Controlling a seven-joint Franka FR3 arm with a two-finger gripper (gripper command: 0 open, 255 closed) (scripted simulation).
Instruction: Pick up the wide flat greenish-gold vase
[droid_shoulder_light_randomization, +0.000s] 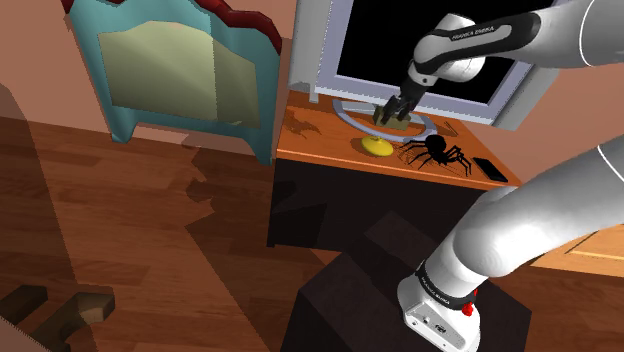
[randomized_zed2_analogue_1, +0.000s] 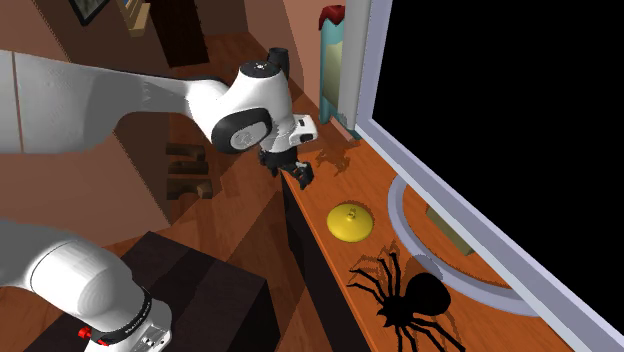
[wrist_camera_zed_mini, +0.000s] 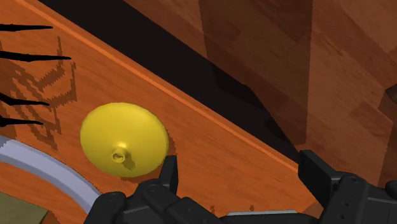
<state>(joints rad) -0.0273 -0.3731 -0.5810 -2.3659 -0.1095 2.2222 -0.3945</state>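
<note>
Starting with the shoulder view: flat yellow vase (droid_shoulder_light_randomization: 377, 146) sits on the table (droid_shoulder_light_randomization: 320, 140) near the front edge, between a grey ring (droid_shoulder_light_randomization: 348, 117) under the screen (droid_shoulder_light_randomization: 420, 50) and a black spider (droid_shoulder_light_randomization: 432, 152). A black phone (droid_shoulder_light_randomization: 490, 168) is further to that view's right. End effector (droid_shoulder_light_randomization: 393, 112) hangs above and in front of the vase, clear of it.

Second exterior view: an olive block (randomized_zed2_analogue_1: 448, 235) lies inside the ring. The spider sits nearer the camera. End effector (randomized_zed2_analogue_1: 290, 170) is over the table edge, up-left of the vase (randomized_zed2_analogue_1: 351, 221).

Wrist view: fingers (wrist_camera_zed_mini: 168, 175) are apart, gripping nothing. The vase (wrist_camera_zed_mini: 124, 139) lies just beside one finger, outside the gap, small neck up.
</note>
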